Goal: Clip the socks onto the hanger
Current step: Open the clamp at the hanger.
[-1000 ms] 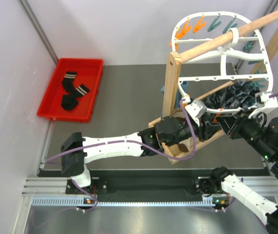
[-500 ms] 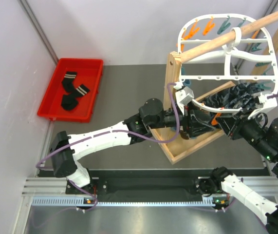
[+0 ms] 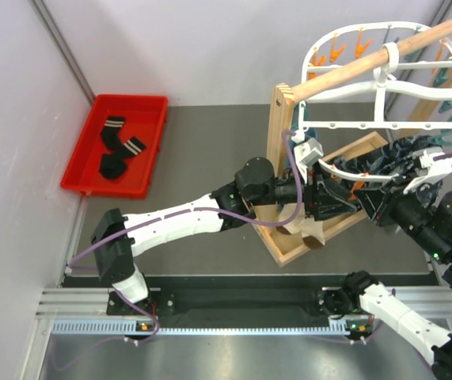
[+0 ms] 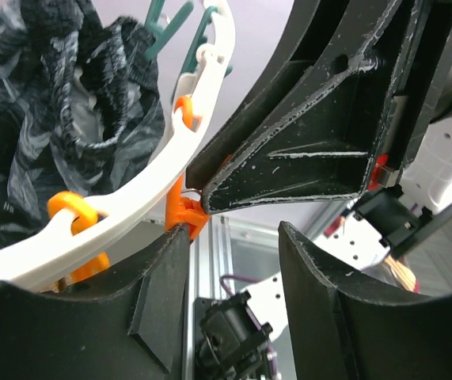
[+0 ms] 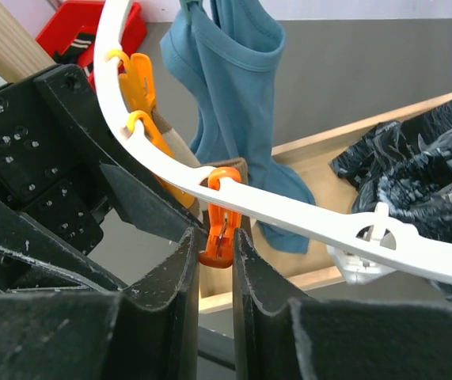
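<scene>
The white hanger hangs from a wooden pole, ringed with orange and teal pegs. My right gripper is shut on an orange peg that dangles from the hanger's rim. Facing it from the left, my left gripper stands open with nothing between its fingers; its left fingertip sits beside that orange peg. A cream and brown sock hangs below the rim by both grippers; I cannot tell whether a peg holds it. Two black socks with striped cuffs lie in the red tray.
The wooden rack's post and base frame stand right beside both arms. A blue garment and dark patterned cloth hang from the hanger. A grey wall runs along the left.
My left gripper has opened and has stayed at the hanger's rim. The hanger has swung to the right. The right gripper keeps its hold on the peg.
</scene>
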